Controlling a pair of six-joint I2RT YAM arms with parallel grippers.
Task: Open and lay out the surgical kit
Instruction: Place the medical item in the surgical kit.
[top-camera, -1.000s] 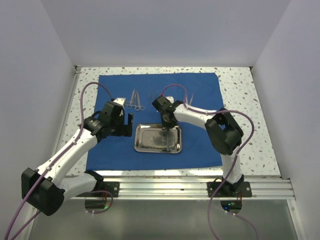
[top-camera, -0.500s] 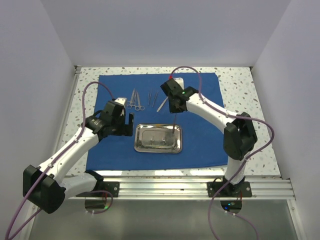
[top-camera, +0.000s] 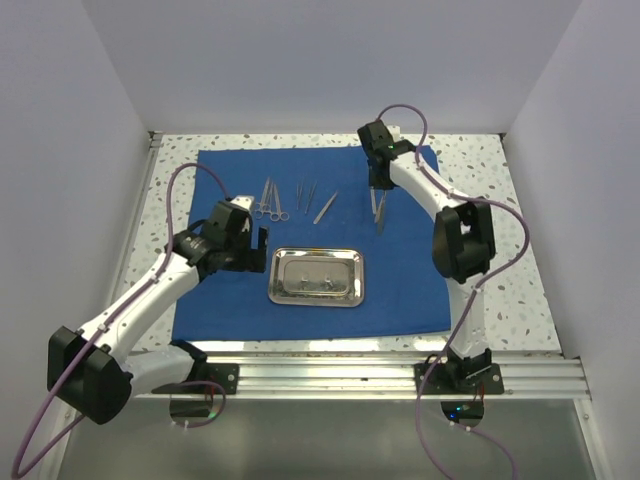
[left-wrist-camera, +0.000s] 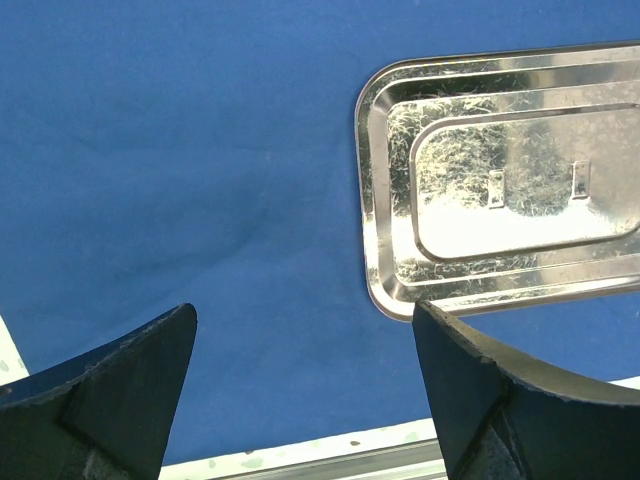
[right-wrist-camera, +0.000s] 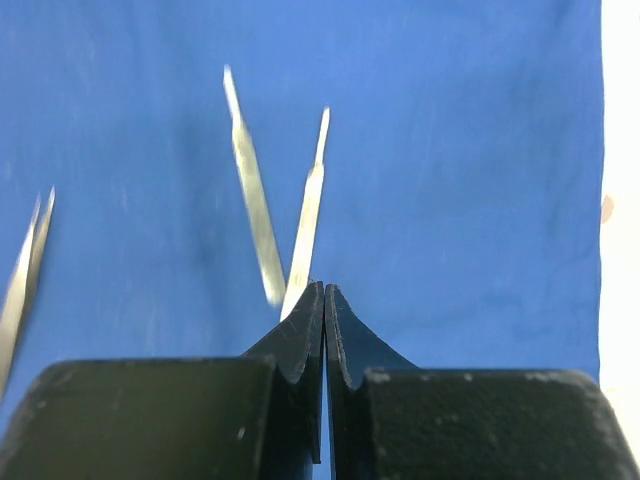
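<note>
The royal-blue cloth (top-camera: 405, 270) lies spread flat on the table. The steel tray (top-camera: 316, 277) sits on its near middle and holds two small metal pieces; it also shows in the left wrist view (left-wrist-camera: 500, 190). My right gripper (top-camera: 378, 188) is at the far right of the cloth, shut on a thin steel instrument (top-camera: 379, 212). In the right wrist view two separate thin instruments lie on the cloth (right-wrist-camera: 480, 150) beyond the gripper. My left gripper (top-camera: 258, 250) is open and empty just left of the tray, over the cloth (left-wrist-camera: 200, 150).
Laid out on the far cloth are scissors and forceps (top-camera: 270, 200), two thin instruments (top-camera: 307, 192) and a pair of tweezers (top-camera: 326, 207), which also shows at the left edge of the right wrist view (right-wrist-camera: 25, 270). Speckled tabletop (top-camera: 500, 200) surrounds the cloth; white walls enclose three sides.
My right gripper has lifted a thin instrument out of the tray and carried it back and right to the far right part of the cloth. The left arm has barely moved.
</note>
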